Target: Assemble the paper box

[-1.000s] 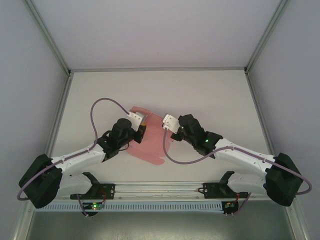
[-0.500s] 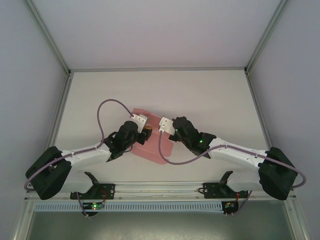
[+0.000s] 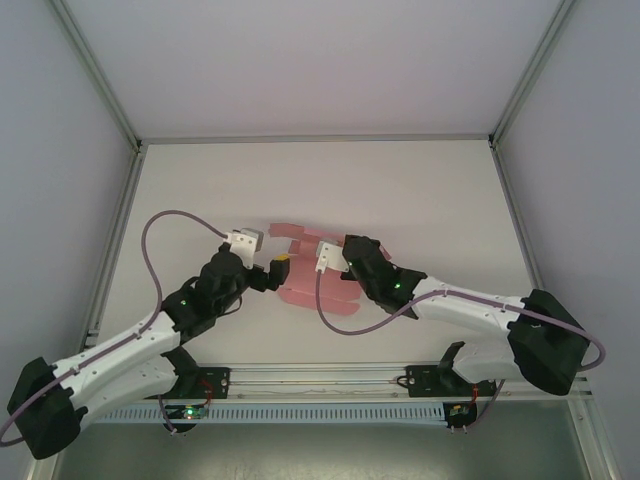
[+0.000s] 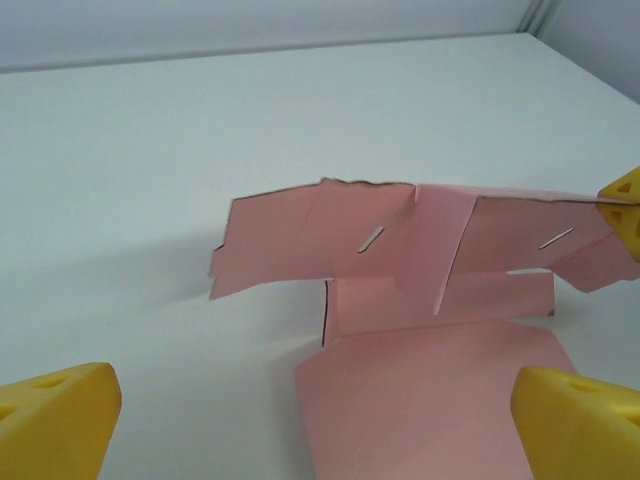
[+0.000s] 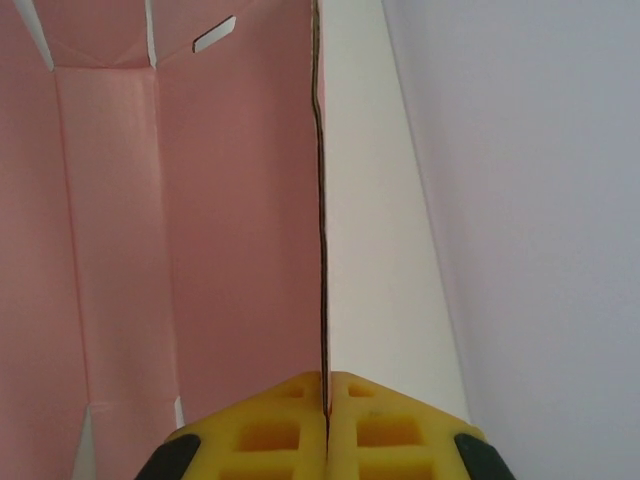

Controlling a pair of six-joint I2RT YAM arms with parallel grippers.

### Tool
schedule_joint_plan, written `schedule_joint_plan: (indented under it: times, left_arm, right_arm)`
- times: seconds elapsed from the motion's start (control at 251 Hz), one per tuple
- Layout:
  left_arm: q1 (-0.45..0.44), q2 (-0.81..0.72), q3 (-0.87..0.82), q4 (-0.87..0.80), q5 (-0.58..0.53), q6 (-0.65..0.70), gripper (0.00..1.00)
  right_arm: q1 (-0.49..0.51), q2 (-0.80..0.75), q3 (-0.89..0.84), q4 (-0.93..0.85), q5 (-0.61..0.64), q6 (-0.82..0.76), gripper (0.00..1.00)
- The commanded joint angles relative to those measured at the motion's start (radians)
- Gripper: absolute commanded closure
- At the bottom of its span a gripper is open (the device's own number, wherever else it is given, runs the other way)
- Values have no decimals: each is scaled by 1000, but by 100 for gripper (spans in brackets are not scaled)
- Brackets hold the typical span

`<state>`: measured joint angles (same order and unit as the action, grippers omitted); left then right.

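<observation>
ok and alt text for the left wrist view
A pink paper box, a partly folded sheet, lies on a white table with its far flaps raised and two slots showing. The left gripper is open, its yellow fingers at the bottom corners.

Top view: right arm lay across the paper box; the card under it was hidden. Left wrist view: box's near panel cut by bottom edge; left gripper fingertips cropped at both bottom corners. Right wrist view: box ran off left, top and bottom edges; right gripper cropped below.
</observation>
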<state>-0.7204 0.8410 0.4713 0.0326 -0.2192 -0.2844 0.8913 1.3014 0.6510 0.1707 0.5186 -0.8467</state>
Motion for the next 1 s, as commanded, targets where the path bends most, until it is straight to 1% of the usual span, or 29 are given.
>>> schedule_joint_plan:
  times: [0.0,0.108,0.227,0.319,0.603,0.678,0.746,0.886,0.934,0.994]
  left_arm:
    - [-11,-13,14,-102,-61,-67,0]
    - [-9,0,14,-94,-14,-92,0]
    - [-4,32,47,-132,-52,-121,0]
    - [12,67,77,-164,-69,-134,0]
    - [84,171,131,-171,-38,-163,0]
    - [126,190,152,-177,-24,-164,0]
    - [188,210,164,-169,6,-168,0]
    - [368,285,183,-96,157,-195,0]
    - [409,325,200,-79,162,-198,0]
    - [439,381,239,-83,161,-184,0]
  right_arm:
    - [17,53,-22,124,118,-142,100]
    - [24,112,-49,208,143,-225,100]
    - [25,170,-55,265,142,-257,100]
    - [22,210,-41,271,140,-268,100]
    - [-28,317,7,269,104,-271,100]
    - [-36,333,11,275,97,-283,100]
    - [-39,339,4,292,81,-288,100]
    - [-41,345,-22,344,69,-323,100]
    - [-39,352,-32,375,81,-348,100]
    - [-40,367,-55,454,98,-390,100]
